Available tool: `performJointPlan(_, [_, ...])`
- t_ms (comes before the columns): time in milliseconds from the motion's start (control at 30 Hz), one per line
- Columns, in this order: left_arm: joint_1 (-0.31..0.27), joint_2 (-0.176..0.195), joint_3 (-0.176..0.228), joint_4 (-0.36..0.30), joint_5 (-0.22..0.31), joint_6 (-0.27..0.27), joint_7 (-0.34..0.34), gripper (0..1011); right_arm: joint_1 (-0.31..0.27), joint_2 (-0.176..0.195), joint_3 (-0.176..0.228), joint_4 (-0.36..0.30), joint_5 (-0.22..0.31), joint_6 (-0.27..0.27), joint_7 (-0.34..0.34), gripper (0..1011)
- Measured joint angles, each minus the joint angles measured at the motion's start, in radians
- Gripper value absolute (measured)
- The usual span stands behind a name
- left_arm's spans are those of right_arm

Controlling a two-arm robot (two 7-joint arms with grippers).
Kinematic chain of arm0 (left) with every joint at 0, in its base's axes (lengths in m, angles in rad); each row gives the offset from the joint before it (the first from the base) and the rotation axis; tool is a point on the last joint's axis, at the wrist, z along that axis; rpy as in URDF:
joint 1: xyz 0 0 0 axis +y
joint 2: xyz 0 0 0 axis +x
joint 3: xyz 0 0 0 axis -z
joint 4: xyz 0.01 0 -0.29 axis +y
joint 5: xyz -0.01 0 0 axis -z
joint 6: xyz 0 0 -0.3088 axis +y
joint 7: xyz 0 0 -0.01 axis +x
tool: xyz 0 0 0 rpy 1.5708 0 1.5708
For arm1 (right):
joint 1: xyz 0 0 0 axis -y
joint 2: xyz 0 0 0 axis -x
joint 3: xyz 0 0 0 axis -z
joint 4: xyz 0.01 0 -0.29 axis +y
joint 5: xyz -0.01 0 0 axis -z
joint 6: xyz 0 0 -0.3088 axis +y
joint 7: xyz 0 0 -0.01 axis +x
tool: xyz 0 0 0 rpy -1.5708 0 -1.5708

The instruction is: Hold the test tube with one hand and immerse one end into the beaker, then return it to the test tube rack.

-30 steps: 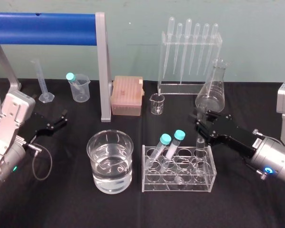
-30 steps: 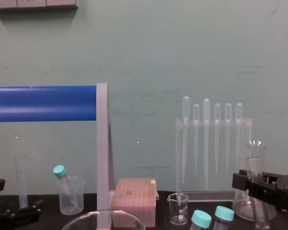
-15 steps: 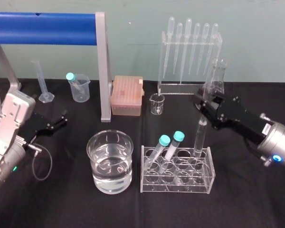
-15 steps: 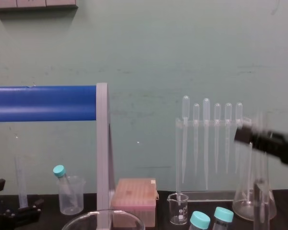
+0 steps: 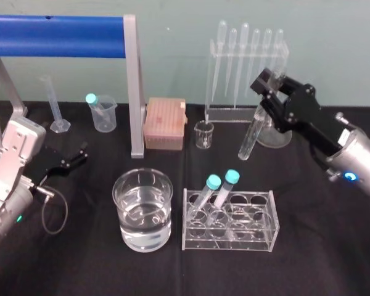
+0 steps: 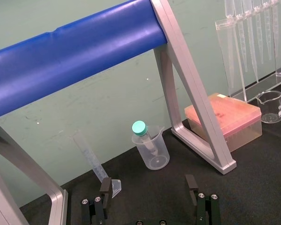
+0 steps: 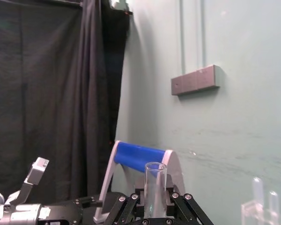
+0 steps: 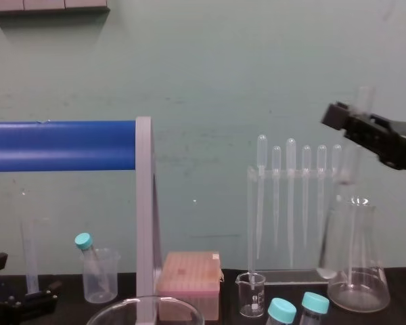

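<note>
One table (image 5: 80,265) carries the full set, and nothing on it but the lifted tube has shifted.

Rack (image 5: 229,239), lower centre of the head view: it now holds the two capped tubes (image 5: 214,185). The right-end slot, occupied half a second ago, is vacant.

Beaker (image 5: 118,200), lower centre-left: part-filled with clear liquid, not yet approached.

Right tool (image 5: 270,86): it has risen from rack height to the upper right of the frame, in front of the pipette stand (image 5: 231,114). Its fingers are clamped on the upper part of the tube.

Left tool (image 5: 73,160): parked at the left of the frame as before, fingers apart.

Tube (image 5: 250,135): now fully clear of the rack, in the air at upper right, tilted with its lower end toward frame centre. In the chest view its mouth stands above the fingers.

Assessment: extraction appears complete. The remaining steps are transfer leftward to the beaker, immersion of the lower end, and return to the vacant slot. The tilt probably needs correcting before descent past the rim.
</note>
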State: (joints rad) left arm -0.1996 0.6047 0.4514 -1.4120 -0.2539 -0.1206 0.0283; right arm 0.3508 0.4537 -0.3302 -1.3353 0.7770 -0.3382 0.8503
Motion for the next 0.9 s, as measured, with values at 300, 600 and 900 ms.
performJointPlan(300, [0.000,0.000,0.000,0.000,0.000,0.000,0.000,1000,0.097,-0.057,-0.052,0.132,-0.027,-0.009,0.049,226])
performJointPlan(600, [0.000,0.000,0.000,0.000,0.000,0.000,0.000,1000,0.109,-0.065,-0.060,0.151,-0.040,-0.012,0.046,226])
performJointPlan(900, [0.000,0.000,0.000,0.000,0.000,0.000,0.000,1000,0.107,-0.063,-0.059,0.147,-0.038,-0.012,0.047,226])
